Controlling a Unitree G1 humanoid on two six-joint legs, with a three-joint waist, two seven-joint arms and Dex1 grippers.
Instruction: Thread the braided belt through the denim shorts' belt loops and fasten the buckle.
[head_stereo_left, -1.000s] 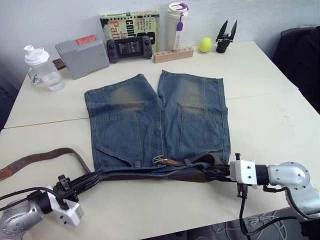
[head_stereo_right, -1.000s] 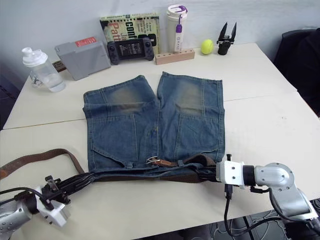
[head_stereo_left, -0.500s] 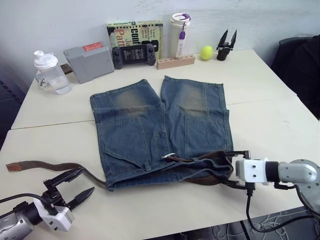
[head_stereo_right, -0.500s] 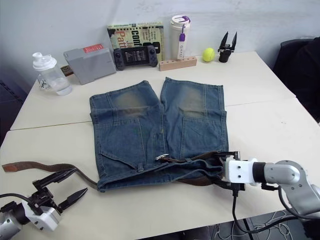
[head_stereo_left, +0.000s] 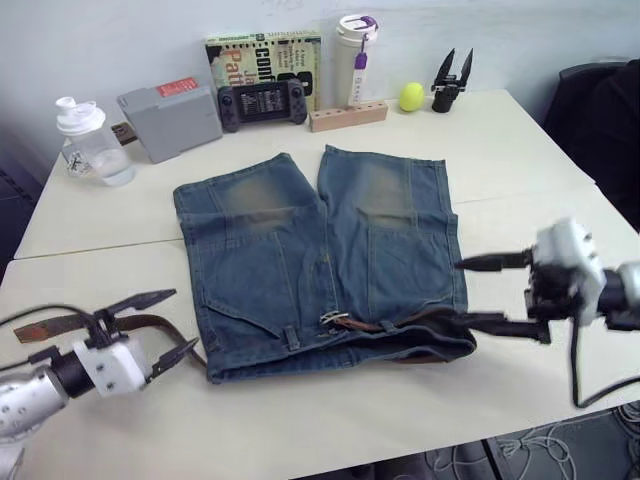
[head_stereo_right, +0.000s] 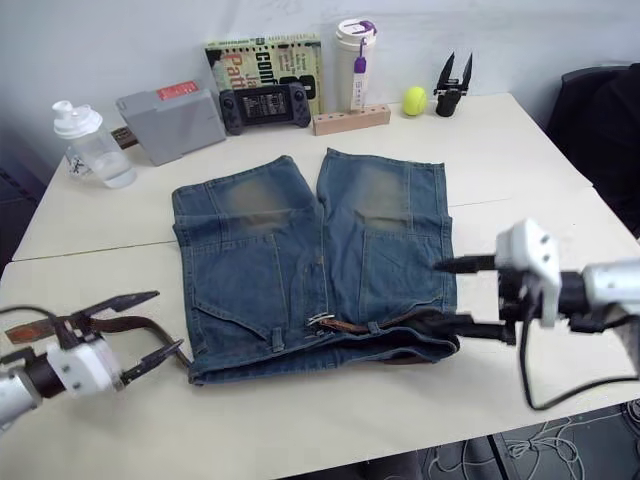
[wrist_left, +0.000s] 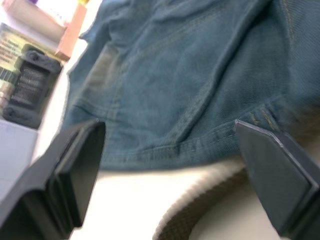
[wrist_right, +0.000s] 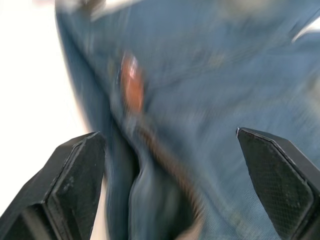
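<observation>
Both grippers spread wide, left gripper (head_stereo_left: 150, 325) and right gripper (head_stereo_left: 490, 292) flanking denim shorts (head_stereo_left: 320, 250), braided belt (head_stereo_left: 405, 322) seemingly through waistband

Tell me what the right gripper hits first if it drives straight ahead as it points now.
Probably the denim shorts: the open right gripper points at their waist corner, where the braided belt lies. Its height above the table is unclear.

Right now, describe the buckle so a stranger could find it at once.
Start at the denim shorts spread on the table and follow the waistband edge nearest the robot. Near its middle sits the buckle, a small silver metal frame on the braided belt, the only shiny metal there.
</observation>
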